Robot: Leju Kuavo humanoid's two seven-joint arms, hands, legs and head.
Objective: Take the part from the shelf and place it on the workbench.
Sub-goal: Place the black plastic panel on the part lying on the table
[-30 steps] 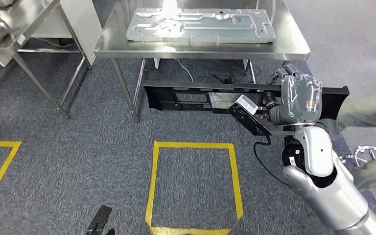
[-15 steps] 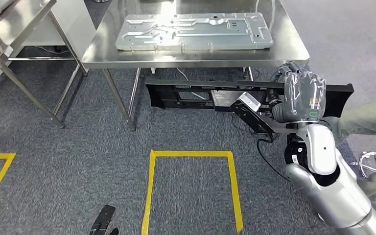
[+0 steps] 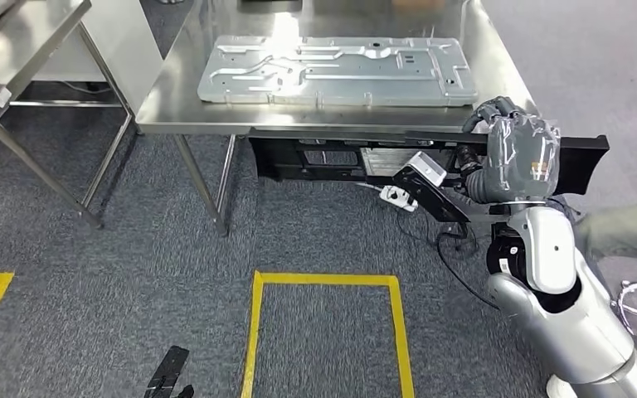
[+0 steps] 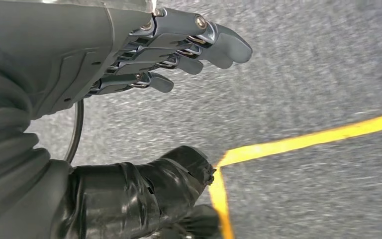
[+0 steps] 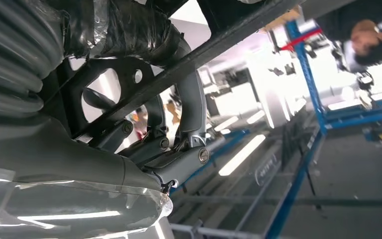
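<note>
My right hand [image 3: 517, 157] grips a long black frame part [image 3: 332, 159] near its right end and holds it level, just below the front edge of the steel workbench [image 3: 174, 112]. In the right wrist view its fingers [image 5: 189, 109] curl around a black bar of the part [image 5: 229, 42]. On the workbench lies a flat silver metal panel [image 3: 336, 70]. My left hand [image 4: 179, 45] hangs over grey carpet with its fingers apart and nothing in them.
A second steel table [image 3: 17, 41] stands at the far left. Yellow tape [image 3: 323, 282] marks a square on the carpet in front of the workbench. A person's trouser leg is at the right edge, behind my right arm. A cable [image 3: 448, 249] lies under the workbench.
The camera has moved closer to the workbench, so the whole scene has shifted. The black part in my right hand now sits right under the workbench's front edge.
</note>
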